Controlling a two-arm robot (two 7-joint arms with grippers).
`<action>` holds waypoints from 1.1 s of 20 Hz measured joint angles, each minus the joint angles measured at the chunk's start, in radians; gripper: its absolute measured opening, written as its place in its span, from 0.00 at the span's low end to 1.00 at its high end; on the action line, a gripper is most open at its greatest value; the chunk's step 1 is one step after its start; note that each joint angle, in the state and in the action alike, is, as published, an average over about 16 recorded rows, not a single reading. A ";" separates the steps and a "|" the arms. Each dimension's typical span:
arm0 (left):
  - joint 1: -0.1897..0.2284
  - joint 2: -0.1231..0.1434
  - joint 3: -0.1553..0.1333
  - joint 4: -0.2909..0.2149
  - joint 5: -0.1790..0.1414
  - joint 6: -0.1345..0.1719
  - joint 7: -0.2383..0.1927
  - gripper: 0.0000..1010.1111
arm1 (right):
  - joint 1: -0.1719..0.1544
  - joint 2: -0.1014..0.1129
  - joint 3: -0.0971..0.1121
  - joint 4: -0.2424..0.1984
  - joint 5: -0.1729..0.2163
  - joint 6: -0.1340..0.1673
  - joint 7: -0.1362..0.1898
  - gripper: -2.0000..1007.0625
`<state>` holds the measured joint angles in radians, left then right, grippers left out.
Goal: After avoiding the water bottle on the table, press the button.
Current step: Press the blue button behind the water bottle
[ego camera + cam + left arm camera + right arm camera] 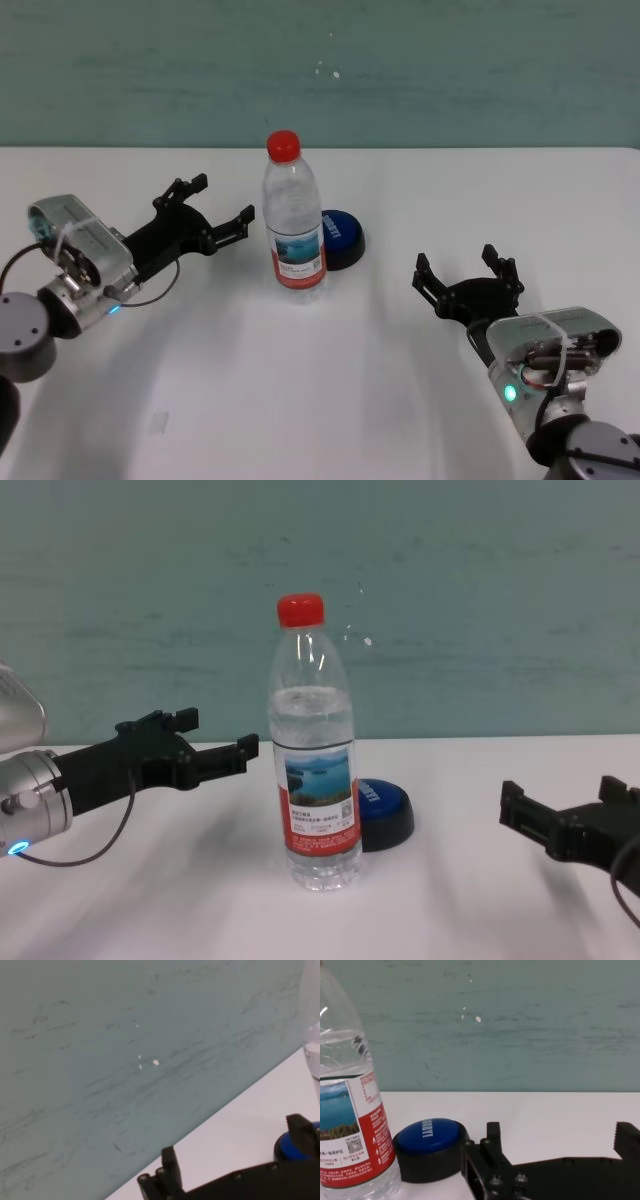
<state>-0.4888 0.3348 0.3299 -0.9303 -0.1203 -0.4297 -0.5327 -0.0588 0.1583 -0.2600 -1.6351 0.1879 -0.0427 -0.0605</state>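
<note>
**A:** Head view, reported first. Water bottle (294, 215) upright on the table (320, 400), toward the far edge, about midway between the side edges. Button (340, 238) just behind it, on the side nearer the right edge, partly hidden by the label. Left gripper (216, 208) above the table toward the far left corner, fingers spread wide, holding nothing, pointing past the left of the bottle and just short of it.

**B:** Right side?

**A:** Right gripper (464, 268) toward the near right corner, well apart from bottle and button, fingers equally wide, empty.

**B:** Left wrist view?

**A:** Two black fingertips (170, 1160) well separated; blue button edge (285, 1146) behind one, sliver of bottle (311, 1035) at the frame's margin.

**B:** Right wrist view?

**A:** Button (431, 1147) touching or nearly touching the bottle (347, 1110); cannot tell which. Fingers (492, 1135) parted, nothing between.

**B:** Chest view?

**A:** Confirmed: bottle (313, 745) in front, button (380, 813) behind, left gripper (208, 738) and right gripper (570, 802) both agape.
</note>
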 joint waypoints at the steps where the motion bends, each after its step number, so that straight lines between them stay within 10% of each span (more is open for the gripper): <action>1: 0.000 0.001 0.000 -0.001 0.000 0.000 0.000 0.99 | 0.000 0.000 0.000 0.000 0.000 0.000 0.000 1.00; 12: 0.027 0.023 -0.003 -0.048 0.003 0.013 0.007 0.99 | 0.000 0.000 0.000 0.000 0.000 0.000 0.000 1.00; 22: 0.151 0.089 -0.028 -0.230 0.012 0.069 0.043 0.99 | 0.000 0.000 0.000 0.000 0.000 0.000 0.000 1.00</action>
<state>-0.3383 0.4237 0.3020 -1.1605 -0.1085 -0.3608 -0.4902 -0.0588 0.1583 -0.2600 -1.6351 0.1879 -0.0427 -0.0606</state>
